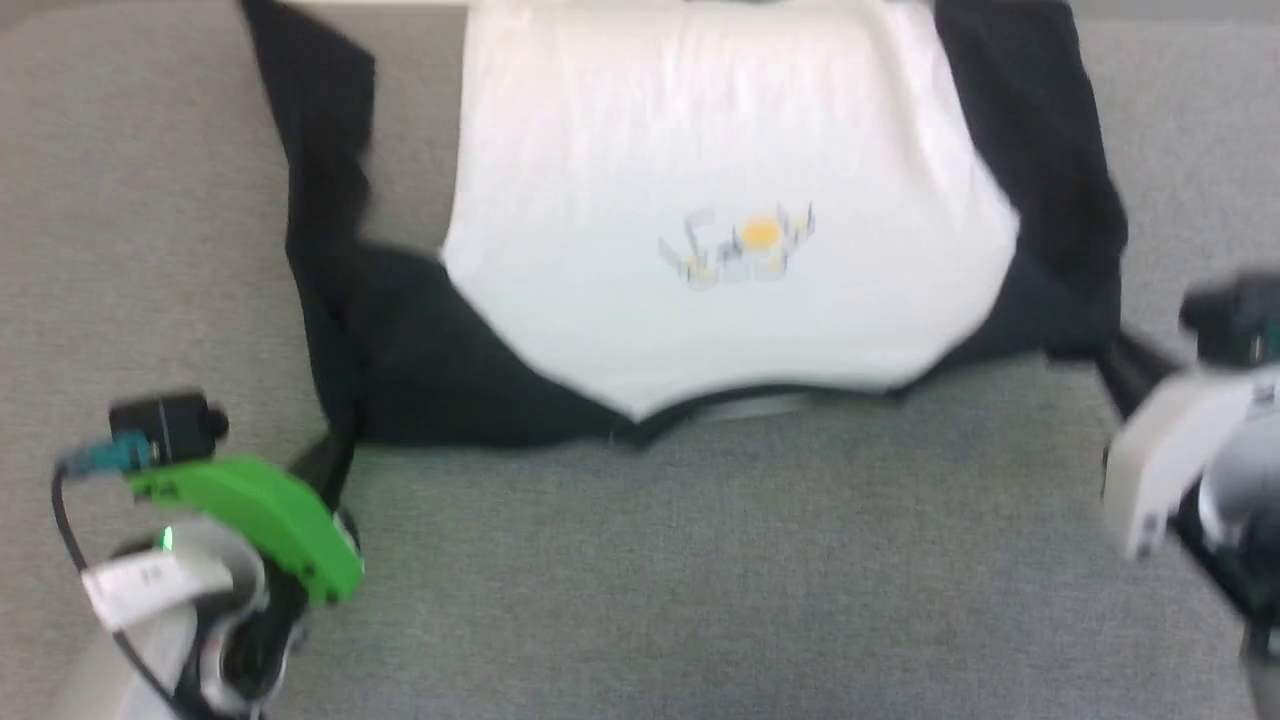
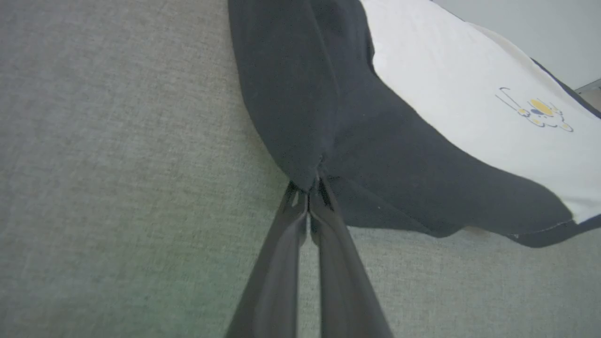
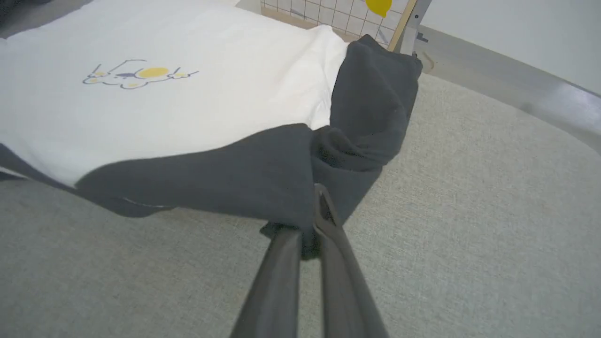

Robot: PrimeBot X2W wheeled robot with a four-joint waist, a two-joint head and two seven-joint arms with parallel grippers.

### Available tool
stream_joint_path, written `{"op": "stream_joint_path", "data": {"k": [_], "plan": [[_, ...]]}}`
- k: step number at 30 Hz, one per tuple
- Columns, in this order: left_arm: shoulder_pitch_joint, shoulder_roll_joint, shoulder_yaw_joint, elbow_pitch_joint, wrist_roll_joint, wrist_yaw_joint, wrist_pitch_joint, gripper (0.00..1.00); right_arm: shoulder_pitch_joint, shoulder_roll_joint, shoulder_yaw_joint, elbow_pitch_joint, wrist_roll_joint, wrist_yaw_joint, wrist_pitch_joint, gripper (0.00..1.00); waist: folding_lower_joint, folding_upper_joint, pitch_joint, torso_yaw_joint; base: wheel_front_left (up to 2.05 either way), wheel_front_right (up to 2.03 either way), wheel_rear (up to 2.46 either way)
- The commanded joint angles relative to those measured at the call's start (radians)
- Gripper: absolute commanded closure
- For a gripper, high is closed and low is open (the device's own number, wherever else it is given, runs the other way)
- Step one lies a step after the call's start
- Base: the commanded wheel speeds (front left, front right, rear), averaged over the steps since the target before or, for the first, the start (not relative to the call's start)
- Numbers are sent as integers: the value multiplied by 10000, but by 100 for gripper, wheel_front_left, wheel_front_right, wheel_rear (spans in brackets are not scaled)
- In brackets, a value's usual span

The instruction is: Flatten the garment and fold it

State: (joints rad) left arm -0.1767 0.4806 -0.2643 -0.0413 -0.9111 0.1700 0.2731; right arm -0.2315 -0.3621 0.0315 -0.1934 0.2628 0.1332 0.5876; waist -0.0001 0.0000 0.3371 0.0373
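Note:
The garment (image 1: 720,180) lies spread on the grey fabric surface, white body with black sleeves, neck trim toward me and a small yellow-and-blue print (image 1: 745,245) near its middle. My left gripper (image 1: 330,455) is shut on the black shoulder cloth at the garment's near left corner; in the left wrist view its fingertips (image 2: 307,188) pinch the black fabric (image 2: 305,117). My right gripper (image 1: 1110,355) is shut on the black sleeve at the near right corner, and in the right wrist view the fingers (image 3: 324,211) clamp a bunched fold of black cloth (image 3: 357,141). The head view is blurred.
The grey upholstered surface (image 1: 700,580) stretches around the garment on the left, right and near sides. In the right wrist view a metal rail (image 3: 516,94) curves along the far edge, and a wire grid panel (image 3: 328,11) with a yellow shape stands behind the garment.

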Motion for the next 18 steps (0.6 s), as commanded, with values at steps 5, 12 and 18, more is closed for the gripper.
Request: {"op": "stream_joint_path", "data": {"k": [5, 12, 18], "plan": [[1236, 322, 248, -405, -124, 412, 31, 100, 1709, 886, -864, -1586, -181, -25, 745, 100, 1, 0, -797, 268, 0, 0, 0], [2555, 609, 347, -1056, -167, 838, 167, 100, 3706, 1753, -1352, -2818, -413, -25, 1837, 100, 1, 0, -1155, 304, 0, 0, 0], [3398, 549, 25, -1282, -269, 1073, 481, 100, 4508, 2100, -1361, -2103, -606, -25, 1911, 100, 1, 0, -1195, 230, 0, 0, 0]]}}
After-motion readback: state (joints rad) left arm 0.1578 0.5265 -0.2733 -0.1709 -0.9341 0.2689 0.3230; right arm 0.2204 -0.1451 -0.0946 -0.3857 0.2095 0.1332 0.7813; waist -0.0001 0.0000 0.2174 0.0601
